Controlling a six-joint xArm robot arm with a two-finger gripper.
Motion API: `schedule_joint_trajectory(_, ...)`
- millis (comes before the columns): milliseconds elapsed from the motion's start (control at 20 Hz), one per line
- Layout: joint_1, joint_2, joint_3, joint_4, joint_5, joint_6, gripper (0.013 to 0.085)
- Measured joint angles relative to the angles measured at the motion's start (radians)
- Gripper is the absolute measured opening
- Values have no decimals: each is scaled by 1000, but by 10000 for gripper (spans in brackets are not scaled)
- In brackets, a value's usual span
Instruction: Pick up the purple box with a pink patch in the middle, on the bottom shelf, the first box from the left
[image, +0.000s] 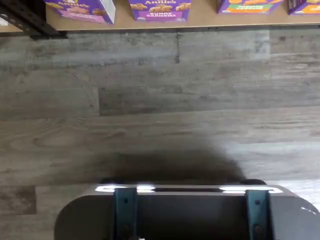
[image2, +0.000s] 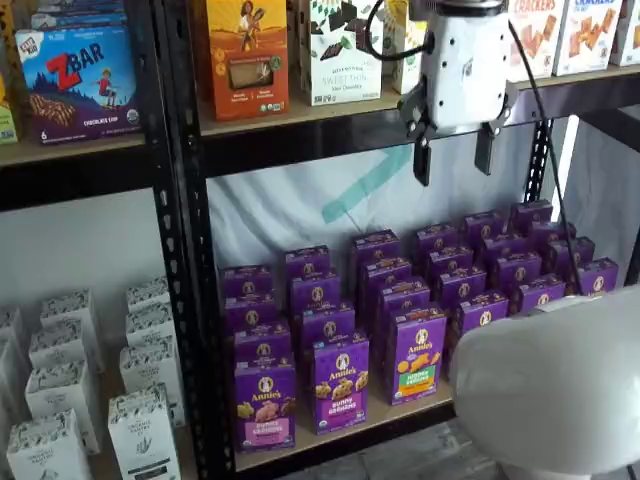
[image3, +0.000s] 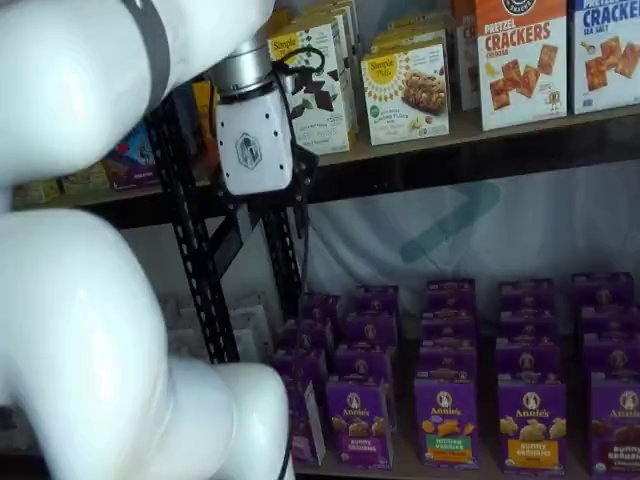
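Hanging wide open, empty gripper (image2: 453, 160) above bottom shelf (image2: 400, 412), grey plank floor (image: 160, 100).

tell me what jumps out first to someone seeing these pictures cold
The white gripper hangs high in front of the upper shelf, its black fingers spread with a plain gap and nothing between them. Below it, rows of purple Annie's cartons fill the bottom shelf, with the purple box bearing a pink band at the front left corner. The arm's big white body blocks much of a shelf view.
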Motion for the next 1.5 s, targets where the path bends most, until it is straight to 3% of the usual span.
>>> schedule_joint_trajectory(150,9,5,47,1,-42,8,850)
schedule_joint_trajectory(700,25,47,261,14,-336,18,850)
schedule_joint_trajectory(1150,36,156,388,-6,-610,30,850)
schedule_joint_trajectory(1500,37,308,439,2,-820,22,850)
